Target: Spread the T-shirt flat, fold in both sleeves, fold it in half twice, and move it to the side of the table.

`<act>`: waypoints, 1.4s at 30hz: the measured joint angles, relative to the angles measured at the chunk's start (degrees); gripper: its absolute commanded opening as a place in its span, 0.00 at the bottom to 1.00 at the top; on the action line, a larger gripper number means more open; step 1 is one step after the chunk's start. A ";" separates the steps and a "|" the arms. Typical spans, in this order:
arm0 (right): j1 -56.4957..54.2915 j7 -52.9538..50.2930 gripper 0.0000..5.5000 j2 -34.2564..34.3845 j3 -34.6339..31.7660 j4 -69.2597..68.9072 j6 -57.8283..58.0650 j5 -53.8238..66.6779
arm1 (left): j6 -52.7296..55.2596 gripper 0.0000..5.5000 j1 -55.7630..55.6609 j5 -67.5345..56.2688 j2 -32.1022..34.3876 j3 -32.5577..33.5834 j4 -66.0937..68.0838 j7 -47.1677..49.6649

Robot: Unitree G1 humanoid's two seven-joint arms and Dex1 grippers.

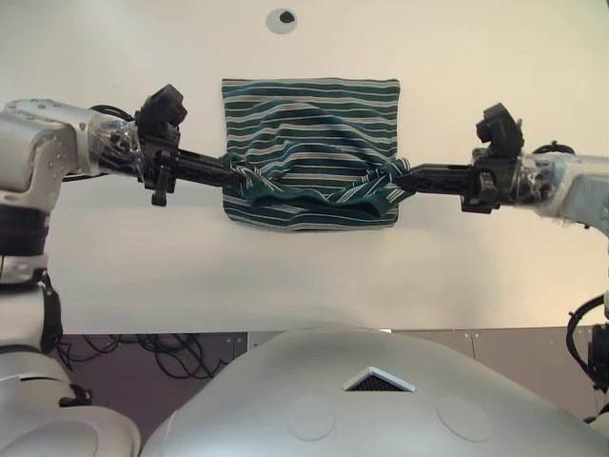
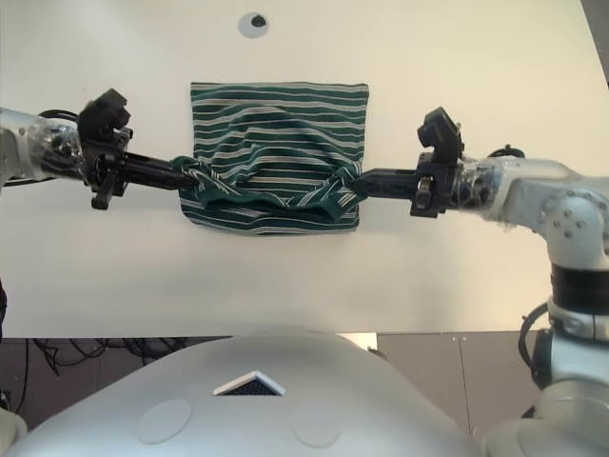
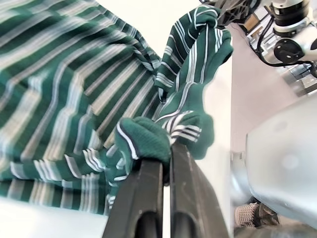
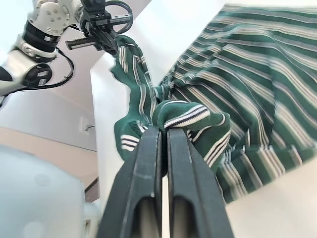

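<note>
A green T-shirt [image 1: 309, 124] with thin white stripes lies on the white table [image 1: 285, 276], near the middle and toward the far side. It is folded into a shape close to a square, with a straight far edge and neat sides. The cloth looks soft and knitted, with small wrinkles across it. The left gripper [image 1: 235, 175] is clamped tight on a bunched bit of the shirt at its left side, near the front edge. The right gripper [image 1: 402, 178] is pinching a bunched bit at the right side in the same way. Between them a rolled band of cloth runs from one gripper to the other and sags a little in the middle, over a flat layer that lies on the table under it. Each gripper has two long, thin, black fingers [image 3: 144, 198] with flat sides, pressed close together with striped cloth squeezed at the tips. The table is smooth and plain. A small round grey disc [image 1: 281, 20] sits on it past the far edge of the shirt, well apart from the cloth.
</note>
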 measured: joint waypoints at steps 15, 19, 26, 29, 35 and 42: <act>-37.28 18.69 0.00 17.42 10.05 58.72 -24.27 -30.94 | -25.06 0.00 -28.94 20.79 -18.16 -0.25 54.21 -2.77; -39.85 18.44 0.00 18.10 7.93 67.01 -29.56 -35.16 | -28.57 0.00 -30.40 23.10 -18.75 3.08 58.57 1.48; -40.79 13.11 0.00 22.83 2.35 73.54 -36.97 -38.74 | -33.88 0.00 -30.91 25.09 -24.05 8.93 61.40 12.99; -42.94 9.45 0.00 24.46 -1.15 75.32 -39.34 -38.89 | -33.98 0.00 -31.17 25.25 -24.85 11.47 62.21 16.73; -44.46 1.22 0.00 27.75 -3.41 79.83 -43.79 -43.03 | -36.32 0.00 -31.27 29.52 -26.82 12.42 63.26 24.85; -43.69 -10.57 0.00 32.33 -12.40 81.88 -52.01 -41.11 | -39.94 0.00 -30.20 24.35 -31.08 23.70 63.93 40.47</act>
